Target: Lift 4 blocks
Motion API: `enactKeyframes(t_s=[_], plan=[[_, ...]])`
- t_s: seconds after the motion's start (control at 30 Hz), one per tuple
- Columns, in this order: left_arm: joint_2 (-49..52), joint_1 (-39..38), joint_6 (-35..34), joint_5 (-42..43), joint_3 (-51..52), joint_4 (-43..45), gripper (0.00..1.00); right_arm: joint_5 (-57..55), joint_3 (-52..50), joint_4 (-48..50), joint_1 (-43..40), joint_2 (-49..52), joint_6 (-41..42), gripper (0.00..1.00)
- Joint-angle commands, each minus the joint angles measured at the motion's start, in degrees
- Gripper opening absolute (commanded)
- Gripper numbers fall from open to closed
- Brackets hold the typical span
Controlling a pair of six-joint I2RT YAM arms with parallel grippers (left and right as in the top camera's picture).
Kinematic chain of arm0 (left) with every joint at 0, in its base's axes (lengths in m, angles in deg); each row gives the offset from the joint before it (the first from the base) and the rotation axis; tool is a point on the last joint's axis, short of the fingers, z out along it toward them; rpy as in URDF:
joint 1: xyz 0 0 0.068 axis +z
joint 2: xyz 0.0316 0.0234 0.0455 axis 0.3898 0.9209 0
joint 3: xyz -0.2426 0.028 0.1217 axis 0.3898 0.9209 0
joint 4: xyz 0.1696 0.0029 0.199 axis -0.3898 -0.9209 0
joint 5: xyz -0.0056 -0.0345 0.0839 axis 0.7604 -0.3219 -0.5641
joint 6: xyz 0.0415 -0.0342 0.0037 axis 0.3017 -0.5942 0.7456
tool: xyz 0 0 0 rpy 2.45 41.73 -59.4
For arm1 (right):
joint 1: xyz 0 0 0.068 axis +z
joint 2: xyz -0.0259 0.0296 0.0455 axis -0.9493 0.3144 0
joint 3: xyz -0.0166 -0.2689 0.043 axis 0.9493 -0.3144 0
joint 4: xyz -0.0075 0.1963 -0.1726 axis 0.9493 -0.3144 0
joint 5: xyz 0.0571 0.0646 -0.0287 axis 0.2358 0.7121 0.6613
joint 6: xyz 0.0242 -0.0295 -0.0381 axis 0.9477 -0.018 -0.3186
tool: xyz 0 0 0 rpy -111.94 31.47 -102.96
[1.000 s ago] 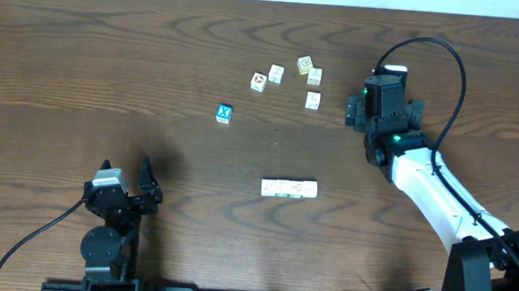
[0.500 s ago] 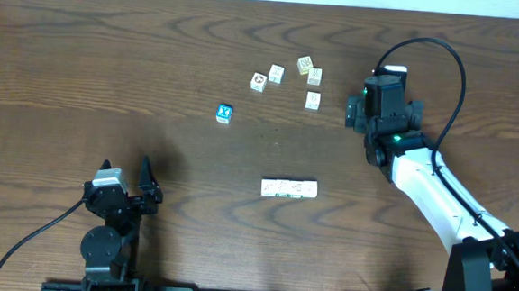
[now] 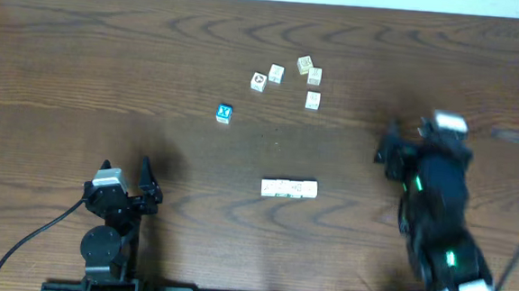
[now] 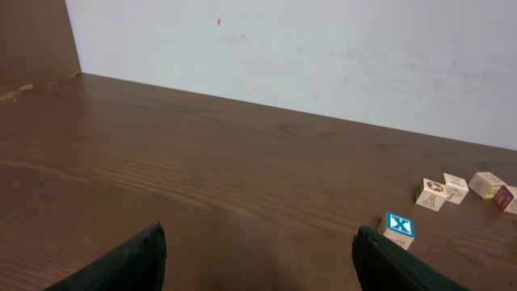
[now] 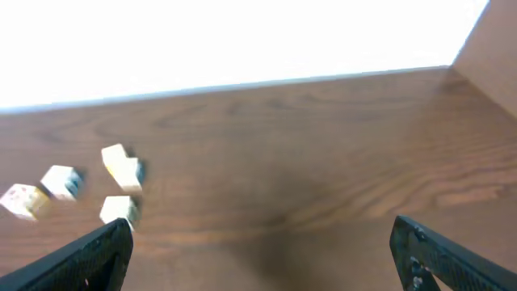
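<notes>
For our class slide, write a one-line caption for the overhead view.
Both open, empty: left gripper, right gripper; blocks in a row mid-table, loose cubes beyond.

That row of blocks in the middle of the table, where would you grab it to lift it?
Likely by the two end faces of the row, squeezed inward along its length, coming down from above. The blocks lie side by side in one line with bare table around, so only end pressure would keep them together; pinching the long sides would catch one or two.
</notes>
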Motion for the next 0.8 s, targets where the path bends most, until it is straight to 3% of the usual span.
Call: enactKeyframes(t_s=[0.0, 0.17, 0.33, 0.77], plan=[[-0.13, 0.28, -0.26, -0.7, 0.63, -2.91, 0.74, 2.91, -9.27, 5.18, 0.09, -13.16, 3.65, 0.99], [-0.13, 0.28, -0.26, -0.68, 0.63, -2.89, 0.74, 7.76, -20.5, 13.11, -3.41, -28.48, 3.65, 0.99], [-0.13, 0.28, -0.26, -0.7, 0.63, -2.91, 0.74, 12.83, -27.52, 14.29, -8.37, -38.84, 3.65, 0.99], [-0.13, 0.28, -0.26, -0.7, 0.63, -2.91, 0.74, 12.39, -33.55, 10.69, -13.14, -42.99, 1.92, 0.99]])
